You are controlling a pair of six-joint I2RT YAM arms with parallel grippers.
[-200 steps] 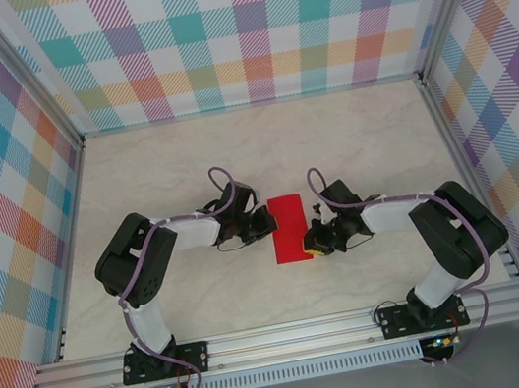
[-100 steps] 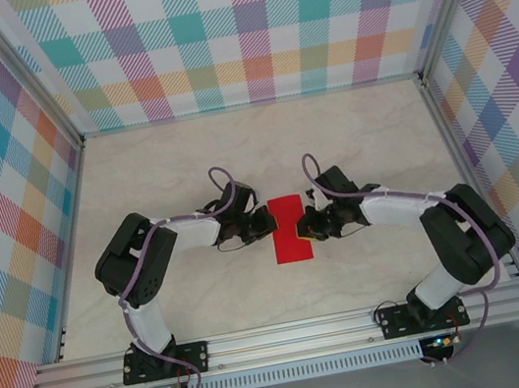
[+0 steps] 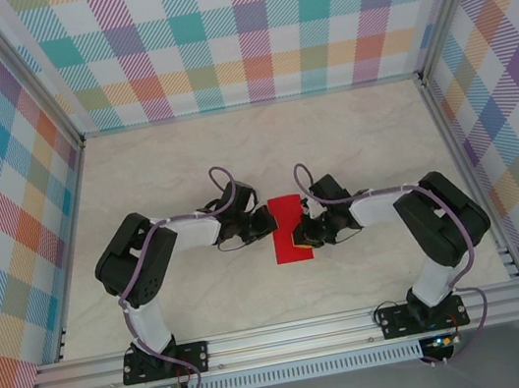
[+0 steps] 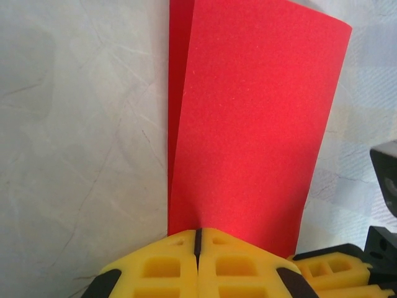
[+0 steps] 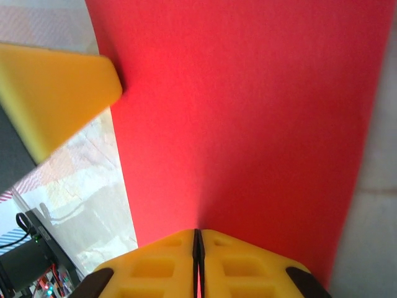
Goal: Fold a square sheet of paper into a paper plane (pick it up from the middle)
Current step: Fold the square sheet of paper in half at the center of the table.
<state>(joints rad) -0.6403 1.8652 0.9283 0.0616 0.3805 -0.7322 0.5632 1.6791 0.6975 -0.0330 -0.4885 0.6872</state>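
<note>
Top external, frame centre: left gripper (image 3: 271, 220) and right gripper (image 3: 299, 239), both closed tight, press on a folded bright red paper sheet (image 3: 284, 212).

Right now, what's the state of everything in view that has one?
square sheet of paper: folded double into a narrow rectangle, layers slightly offset, not yet a plane.
left gripper: jaws shut on an edge of the sheet.
right gripper: jaws shut, sliding over the face of the sheet.

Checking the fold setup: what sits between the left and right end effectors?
The folded red sheet lies between the left end effector and right end effector, top external view.
</note>
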